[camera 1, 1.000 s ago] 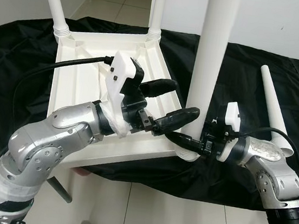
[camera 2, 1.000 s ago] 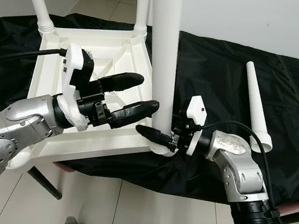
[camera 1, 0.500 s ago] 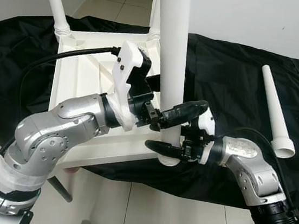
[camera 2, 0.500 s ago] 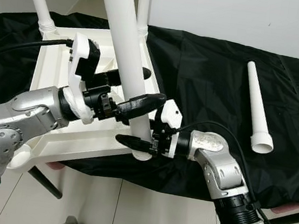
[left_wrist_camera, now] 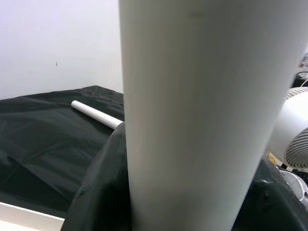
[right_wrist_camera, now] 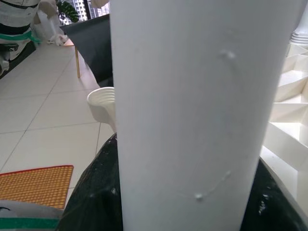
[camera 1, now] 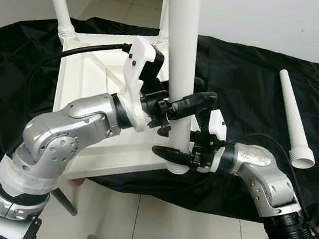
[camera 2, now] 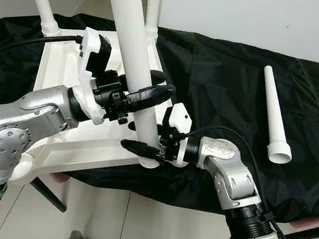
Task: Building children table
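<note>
Your left gripper (camera 1: pixel 183 105) reaches in from the left, elbow bent, its black fingers closed around a white leg (camera 1: pixel 180 69). Your right gripper (camera 1: pixel 171 153) comes in from the right, wrist level, fingers clamped on the same leg lower down

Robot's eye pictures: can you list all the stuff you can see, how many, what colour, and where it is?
table top: one, white, upside down on the black cloth.
fitted legs: two, white, standing up from the top's far corners.
held leg: one, white, upright at the top's near right corner, gripped by both grippers.
loose leg: one, white, lying on the cloth to the right.
black cloth: one, spread under everything.
floor tiles: pale, in front.
left gripper: one, black jaws closed around the held leg, higher up.
right gripper: one, black jaws closed around the held leg near its base.
</note>
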Robot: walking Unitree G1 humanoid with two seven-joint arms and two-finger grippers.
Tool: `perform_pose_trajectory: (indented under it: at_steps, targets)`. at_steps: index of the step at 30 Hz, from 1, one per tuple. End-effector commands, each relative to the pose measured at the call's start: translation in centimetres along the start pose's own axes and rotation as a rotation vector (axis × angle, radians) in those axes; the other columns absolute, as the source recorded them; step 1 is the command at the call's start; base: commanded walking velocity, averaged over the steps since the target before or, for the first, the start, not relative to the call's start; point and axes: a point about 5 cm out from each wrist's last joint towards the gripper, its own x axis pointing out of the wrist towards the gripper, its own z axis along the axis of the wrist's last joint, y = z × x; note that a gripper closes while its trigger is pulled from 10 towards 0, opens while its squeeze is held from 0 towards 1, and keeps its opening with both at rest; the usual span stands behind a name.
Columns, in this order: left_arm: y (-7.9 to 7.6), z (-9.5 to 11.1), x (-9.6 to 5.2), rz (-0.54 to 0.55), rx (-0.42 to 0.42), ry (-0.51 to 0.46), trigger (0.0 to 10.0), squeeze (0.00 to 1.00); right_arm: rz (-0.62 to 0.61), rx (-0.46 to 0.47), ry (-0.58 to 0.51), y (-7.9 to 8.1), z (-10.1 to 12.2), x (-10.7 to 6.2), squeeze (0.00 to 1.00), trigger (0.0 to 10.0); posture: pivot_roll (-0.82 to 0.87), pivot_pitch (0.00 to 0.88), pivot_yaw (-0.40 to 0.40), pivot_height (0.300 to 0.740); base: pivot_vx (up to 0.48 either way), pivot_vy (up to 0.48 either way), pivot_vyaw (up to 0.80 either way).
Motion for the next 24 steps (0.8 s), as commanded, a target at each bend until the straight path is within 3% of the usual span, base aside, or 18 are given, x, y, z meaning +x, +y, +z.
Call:
perform_pose_trajectory:
  at_steps: [1, 9, 10, 11, 12, 21, 22, 24]
  targets:
    - [-0.2, 0.4, 0.0, -0.077, 0.005, -0.016, 0.0, 0.00, -0.005, -0.015, 0.005, -0.2, 0.2, -0.1, 0.00, 10.0, -0.02, 0.100, 0.012, 0.740, 0.000, 0.000, 0.00]
    - [0.0, 0.4, 0.0, -0.058, 0.012, -0.001, 0.0, 0.00, -0.011, 0.012, 0.006, -0.4, 0.0, -0.2, 0.00, 10.0, -0.01, 0.104, 0.011, 0.740, 0.000, 0.000, 0.00]
    - [0.1, 0.4, 0.0, -0.045, 0.016, 0.011, 3.9, 0.00, -0.017, 0.021, 0.007, -0.4, -0.1, -0.2, 0.07, 10.0, -0.01, 0.104, 0.012, 0.740, 0.000, 0.000, 0.00]
    - [0.1, 0.4, 0.0, -0.045, 0.016, 0.011, 3.9, 0.00, -0.017, 0.021, 0.007, -0.4, -0.1, -0.2, 0.07, 10.0, -0.01, 0.104, 0.012, 0.740, 0.000, 0.000, 0.00]
    - [0.3, 0.3, 0.0, -0.023, 0.013, 0.030, 10.0, 0.00, -0.027, 0.029, 0.002, -0.6, 0.0, -0.2, 1.00, 10.0, -0.01, 0.104, 0.011, 0.740, 0.000, 0.000, 0.00]
    - [2.5, 0.7, 0.7, 0.121, -0.001, 0.118, 10.0, 0.00, -0.124, 0.006, -0.024, -1.8, 0.5, -0.1, 1.00, 10.0, -0.01, 0.103, 0.013, 0.740, 0.000, 0.000, 0.00]
    - [3.0, 0.9, 0.7, 0.164, 0.012, 0.132, 10.0, 0.00, -0.152, 0.001, -0.027, -2.1, 0.6, -0.1, 0.02, 10.0, -0.01, 0.103, 0.013, 0.740, 0.000, 0.000, 0.00]
    - [3.5, 1.1, 0.8, 0.195, 0.015, 0.140, 10.0, 0.00, -0.180, 0.002, -0.029, -2.5, 0.7, -0.1, 0.00, 10.0, -0.01, 0.103, 0.013, 0.740, 0.000, 0.000, 0.00]
